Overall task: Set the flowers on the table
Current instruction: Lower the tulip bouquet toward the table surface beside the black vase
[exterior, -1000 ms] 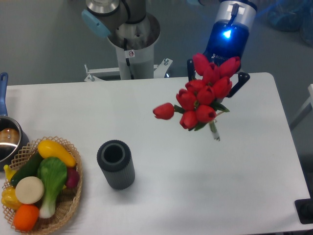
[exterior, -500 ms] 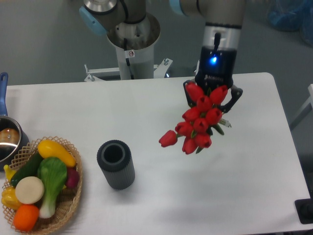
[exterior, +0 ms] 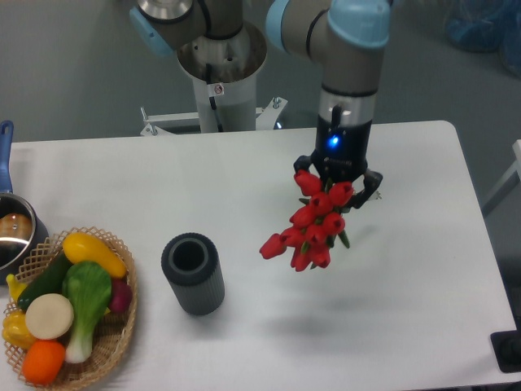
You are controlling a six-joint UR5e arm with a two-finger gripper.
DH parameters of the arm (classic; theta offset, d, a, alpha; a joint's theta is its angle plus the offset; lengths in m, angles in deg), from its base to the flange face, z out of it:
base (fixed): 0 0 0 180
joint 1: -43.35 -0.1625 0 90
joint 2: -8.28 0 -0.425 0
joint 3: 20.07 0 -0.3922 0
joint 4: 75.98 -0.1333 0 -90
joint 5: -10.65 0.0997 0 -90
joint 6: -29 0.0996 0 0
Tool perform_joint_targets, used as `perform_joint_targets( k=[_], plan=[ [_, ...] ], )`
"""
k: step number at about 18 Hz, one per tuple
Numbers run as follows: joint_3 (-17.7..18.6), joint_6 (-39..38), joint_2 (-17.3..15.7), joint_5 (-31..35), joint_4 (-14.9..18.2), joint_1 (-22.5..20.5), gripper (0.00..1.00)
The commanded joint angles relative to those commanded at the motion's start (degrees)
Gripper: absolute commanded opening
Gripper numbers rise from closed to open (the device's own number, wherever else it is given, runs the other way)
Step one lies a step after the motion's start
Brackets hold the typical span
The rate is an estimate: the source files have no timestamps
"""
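The flowers [exterior: 313,221], a bunch of red tulips with green leaves, hang in the air above the white table [exterior: 407,285], heads toward the camera. My gripper [exterior: 335,181] is shut on the flowers; its dark fingers [exterior: 370,184] show on either side of the upper blooms and the stems are hidden behind the heads. One bloom sticks out to the lower left. The bunch hovers over the table's middle right, to the right of the grey cylinder.
A dark grey ribbed cylinder [exterior: 193,274] stands upright left of the flowers. A wicker basket [exterior: 110,342] of toy vegetables sits at the front left. A pot [exterior: 12,232] is at the left edge. The arm's base [exterior: 220,65] stands behind the table.
The arm has carried the flowers left and toward the table's middle, and lower; the gripper and wrist now stand over the table rather than at its back edge.
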Motion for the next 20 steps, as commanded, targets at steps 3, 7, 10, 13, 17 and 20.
perform_joint_targets(
  k=[3, 7, 10, 13, 17, 20],
  plan=[
    [0.1, 0.1, 2.5, -0.1, 0.1, 0.7, 0.29],
    [0.1, -0.2, 5.7, -0.1, 0.3, 2.1, 0.29],
    [0.1, -0.2, 7.9, 0.8, 0.4, 2.3, 0.29],
    [-0.7, 0.0, 9.6, 2.3, 0.4, 2.6, 0.29],
    [-3.5, 0.0, 12.4, 2.4, 0.2, 2.8, 0.29],
    [-5.0, -0.1, 14.3, 2.5, 0.0, 2.8, 0.29]
  ],
)
